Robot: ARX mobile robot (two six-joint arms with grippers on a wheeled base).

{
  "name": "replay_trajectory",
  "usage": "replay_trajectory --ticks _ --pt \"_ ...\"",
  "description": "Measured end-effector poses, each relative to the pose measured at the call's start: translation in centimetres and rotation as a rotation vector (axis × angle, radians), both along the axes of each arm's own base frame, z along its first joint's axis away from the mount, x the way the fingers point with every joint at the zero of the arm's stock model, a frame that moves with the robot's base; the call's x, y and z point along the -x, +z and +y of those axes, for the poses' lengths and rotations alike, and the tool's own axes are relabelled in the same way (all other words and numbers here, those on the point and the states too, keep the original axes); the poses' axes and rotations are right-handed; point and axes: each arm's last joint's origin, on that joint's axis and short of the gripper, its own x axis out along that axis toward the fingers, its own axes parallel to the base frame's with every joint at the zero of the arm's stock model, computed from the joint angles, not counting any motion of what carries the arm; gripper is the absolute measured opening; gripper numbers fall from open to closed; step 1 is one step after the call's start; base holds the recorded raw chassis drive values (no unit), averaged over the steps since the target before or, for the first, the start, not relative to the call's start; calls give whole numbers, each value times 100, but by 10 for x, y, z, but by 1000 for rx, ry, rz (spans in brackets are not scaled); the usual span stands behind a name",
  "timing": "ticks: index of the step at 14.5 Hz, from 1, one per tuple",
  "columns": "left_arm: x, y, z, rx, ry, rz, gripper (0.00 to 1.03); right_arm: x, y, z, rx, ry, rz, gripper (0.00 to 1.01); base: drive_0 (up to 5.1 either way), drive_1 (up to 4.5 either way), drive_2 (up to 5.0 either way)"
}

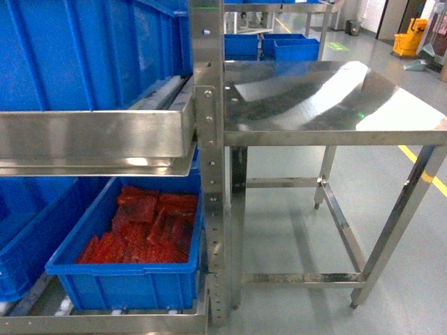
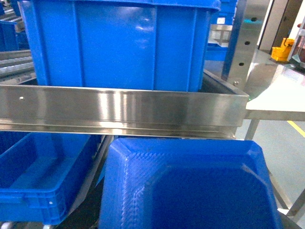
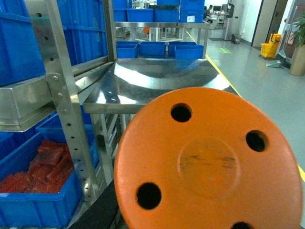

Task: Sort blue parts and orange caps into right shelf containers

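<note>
A blue part [image 2: 190, 186] with a textured, bevelled face fills the bottom of the left wrist view. It hangs off any surface just before the shelf [image 2: 119, 107] rail, and it hides my left gripper's fingers. An orange cap [image 3: 209, 167], round with several holes, fills the lower right wrist view in the same way and hides the right fingers. Blue containers sit on the shelf [image 1: 209, 139]: one on the upper level [image 1: 84, 49], and one below [image 1: 126, 279] holding red pieces [image 1: 147, 227]. Neither gripper shows in the head view.
A stainless table [image 1: 314, 98] stands against the shelf's right side, with grey floor beyond. Further blue crates [image 1: 279, 45] sit behind it. A yellow mop bucket [image 1: 410, 38] is at the far right. Another blue crate [image 2: 43, 176] sits low on the left.
</note>
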Motion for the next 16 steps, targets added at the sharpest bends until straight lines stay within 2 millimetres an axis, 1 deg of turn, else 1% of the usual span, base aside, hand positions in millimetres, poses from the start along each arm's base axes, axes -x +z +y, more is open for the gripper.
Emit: replay_trajectory --ticks 16 --pt "0 0 0 0 0 0 42 0 0 0 0 0 0 43 -496 245 245"
